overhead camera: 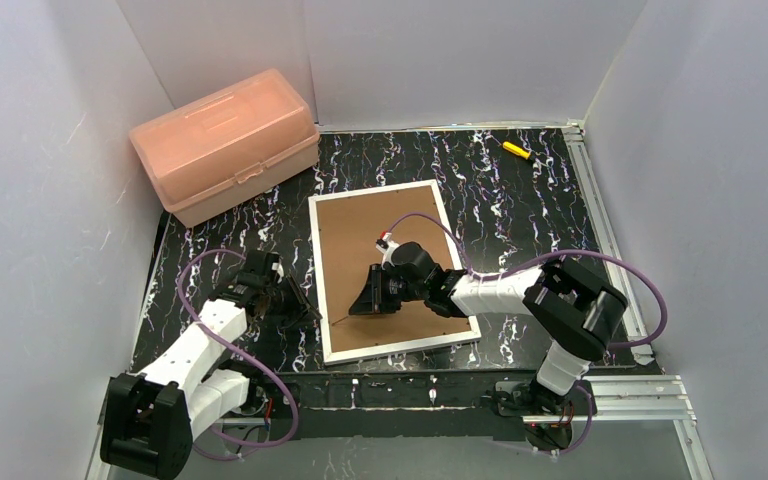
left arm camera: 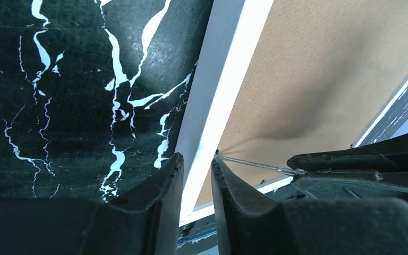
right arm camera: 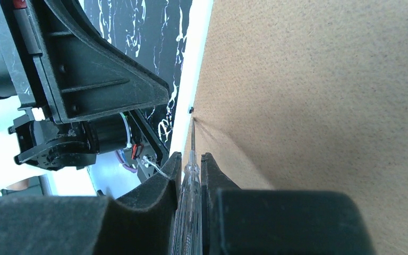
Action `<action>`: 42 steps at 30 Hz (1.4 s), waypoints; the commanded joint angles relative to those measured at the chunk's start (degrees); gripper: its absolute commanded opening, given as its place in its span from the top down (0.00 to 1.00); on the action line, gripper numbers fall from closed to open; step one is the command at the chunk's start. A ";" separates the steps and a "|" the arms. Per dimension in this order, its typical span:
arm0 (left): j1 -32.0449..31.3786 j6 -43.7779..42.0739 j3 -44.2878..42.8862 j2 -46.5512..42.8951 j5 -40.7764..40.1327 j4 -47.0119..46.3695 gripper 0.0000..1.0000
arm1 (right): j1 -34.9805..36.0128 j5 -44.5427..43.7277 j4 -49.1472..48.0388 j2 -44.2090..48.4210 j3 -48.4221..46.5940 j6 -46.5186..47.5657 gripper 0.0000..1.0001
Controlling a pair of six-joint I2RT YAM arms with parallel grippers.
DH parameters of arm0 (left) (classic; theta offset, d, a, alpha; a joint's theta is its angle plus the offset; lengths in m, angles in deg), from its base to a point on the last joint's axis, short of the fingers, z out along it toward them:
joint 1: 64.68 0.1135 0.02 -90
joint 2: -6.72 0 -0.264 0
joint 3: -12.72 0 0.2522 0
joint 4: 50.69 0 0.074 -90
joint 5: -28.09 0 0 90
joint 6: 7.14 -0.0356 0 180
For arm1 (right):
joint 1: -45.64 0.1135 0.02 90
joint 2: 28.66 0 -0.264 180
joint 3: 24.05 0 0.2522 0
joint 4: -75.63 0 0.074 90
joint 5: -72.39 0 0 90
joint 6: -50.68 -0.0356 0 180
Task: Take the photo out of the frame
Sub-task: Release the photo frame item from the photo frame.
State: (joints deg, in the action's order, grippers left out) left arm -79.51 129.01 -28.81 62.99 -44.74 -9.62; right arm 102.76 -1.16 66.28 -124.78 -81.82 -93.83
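Two arms were at the frame (overhead camera: 360, 235), brown back up, photo hidden, presumably underneath. Left wrist: left gripper (left arm camera: 196, 159) stood narrowly parted at the white border (left arm camera: 212, 106), grip unclear. Right wrist: right gripper (right arm camera: 191, 156) pinched a screwdriver (right arm camera: 189, 183), tip by the tab (right arm camera: 190, 110); gentle, flat levering looked best.

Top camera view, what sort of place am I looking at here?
Probably a robot test cell in a lab. Plain white walls box in a black marbled table, a left arm and right arm are bolted at its near edge, and metal rails line one side.
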 commanded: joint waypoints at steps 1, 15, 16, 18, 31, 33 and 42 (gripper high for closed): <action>0.25 0.16 0.85 -1.19 0.65 1.45 0.77 | 0.44 -1.52 -0.85 -0.40 0.81 -0.10 0.99; 0.18 -0.71 2.30 1.95 4.89 -2.71 0.76 | 0.35 -3.27 0.04 -0.30 1.16 -0.20 0.99; 0.20 -0.79 2.22 2.30 4.89 -2.78 0.76 | 0.28 -3.20 -0.21 -0.59 1.12 -0.25 0.99; 0.24 -0.89 2.19 2.80 4.83 -2.94 0.77 | 0.31 -3.14 -0.39 -0.81 0.95 -0.39 0.99; 0.19 -1.25 2.63 3.78 4.97 -3.99 0.80 | -0.09 -3.04 0.38 -1.51 0.42 -0.05 0.99; 0.22 -1.24 2.71 3.74 4.98 -4.02 0.81 | -0.09 -2.81 -0.12 -1.91 0.42 -0.24 0.99; 0.23 -1.28 2.81 3.67 4.90 -3.99 0.82 | -0.65 -3.81 1.23 -0.78 0.24 0.12 0.99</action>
State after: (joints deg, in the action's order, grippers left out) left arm -79.51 128.48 -26.78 66.69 -41.18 -14.25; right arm 102.58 -2.25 64.80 -125.48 -81.43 -95.14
